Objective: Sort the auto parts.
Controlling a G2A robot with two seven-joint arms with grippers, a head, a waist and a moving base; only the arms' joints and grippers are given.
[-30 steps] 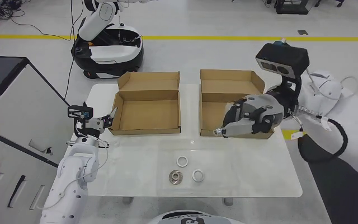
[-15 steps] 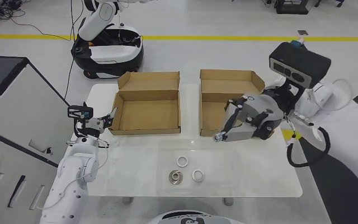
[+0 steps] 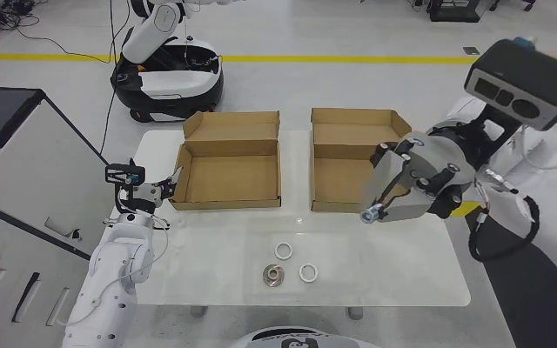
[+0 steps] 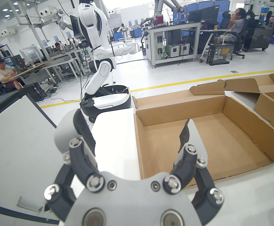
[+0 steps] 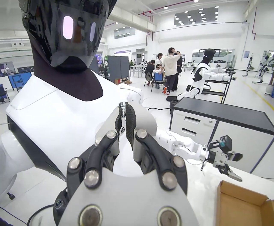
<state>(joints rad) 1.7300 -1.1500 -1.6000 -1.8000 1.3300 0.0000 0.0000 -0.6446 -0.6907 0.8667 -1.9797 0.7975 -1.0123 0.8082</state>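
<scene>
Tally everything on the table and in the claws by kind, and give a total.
cardboard boxes: 2
white rings: 2
round metal part: 1
metal pin, held in the right claw: 1
Total: 6

Bright, even light, seemingly from overhead: rows of ceiling lamps (image 5: pixel 201 9) burn at 1 o'clock in the right wrist view. The white counter (image 3: pixel 392 270) glares pale in the top view, and the left box (image 3: pixel 228 178) holds soft shadow inside its walls. A small glint sits on the metal pin (image 5: pixel 122 105) pinched in the right tool (image 5: pixel 125 112). Toward the wrist views' rims straight lines bow slightly, like the yellow floor line (image 4: pixel 192 82).
</scene>
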